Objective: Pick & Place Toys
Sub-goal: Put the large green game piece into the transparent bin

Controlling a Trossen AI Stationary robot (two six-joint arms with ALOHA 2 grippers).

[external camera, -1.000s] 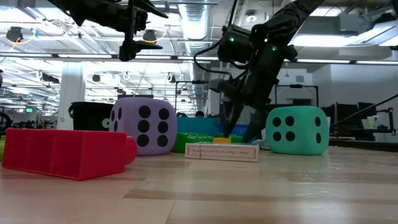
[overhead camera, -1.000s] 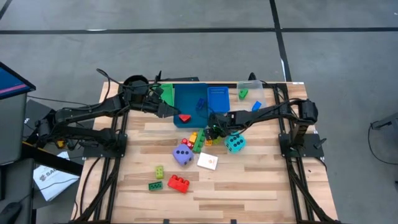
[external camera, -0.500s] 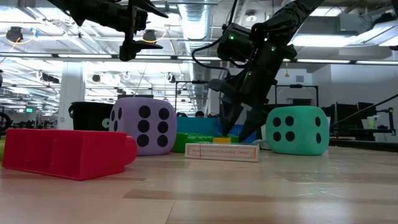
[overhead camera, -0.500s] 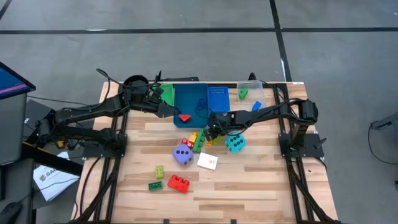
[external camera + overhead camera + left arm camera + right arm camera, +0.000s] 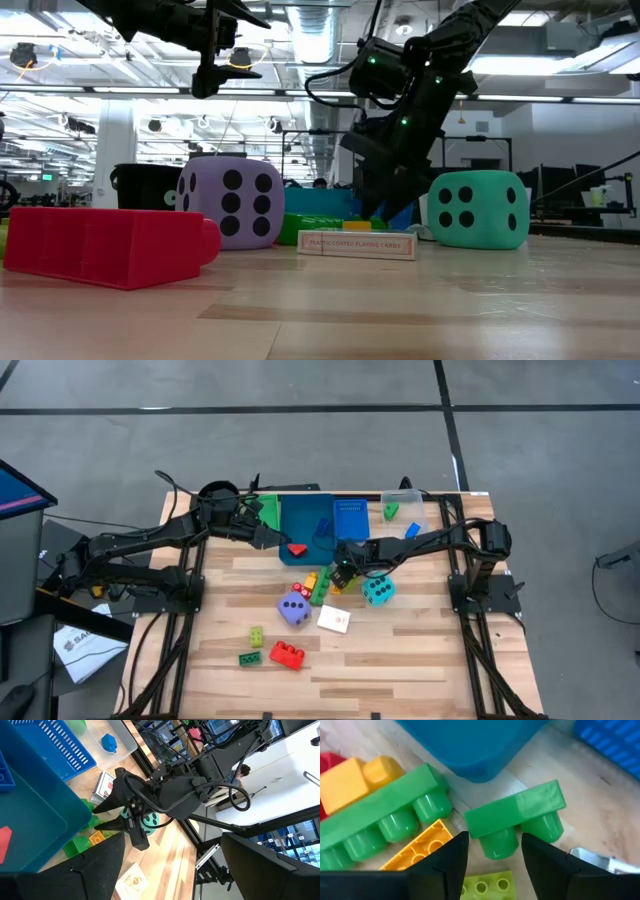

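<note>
My right gripper [image 5: 345,573] is open and low over a pile of bricks in front of the blue tray [image 5: 300,520]. In the right wrist view its fingers [image 5: 447,865] stand on either side of one stud of a small green two-stud brick [image 5: 517,817], which lies on the table beside a long green brick [image 5: 380,815], a yellow brick [image 5: 355,777] and an orange brick [image 5: 422,845]. My left gripper [image 5: 274,541] is open and empty, high over the blue tray's near left corner, next to a red piece [image 5: 296,548] lying in the tray.
A purple dice [image 5: 293,609], a teal dice [image 5: 377,591], a white card box [image 5: 334,620], a red brick [image 5: 287,654] and two green bricks [image 5: 250,659] lie on the near table. A blue basket [image 5: 350,518], a clear tray [image 5: 405,510], a green tray [image 5: 268,510] and a black cup [image 5: 218,493] stand at the far edge.
My right gripper has turned a little and stayed low over the pile of bricks. The bricks and the dice lie where they were.
</note>
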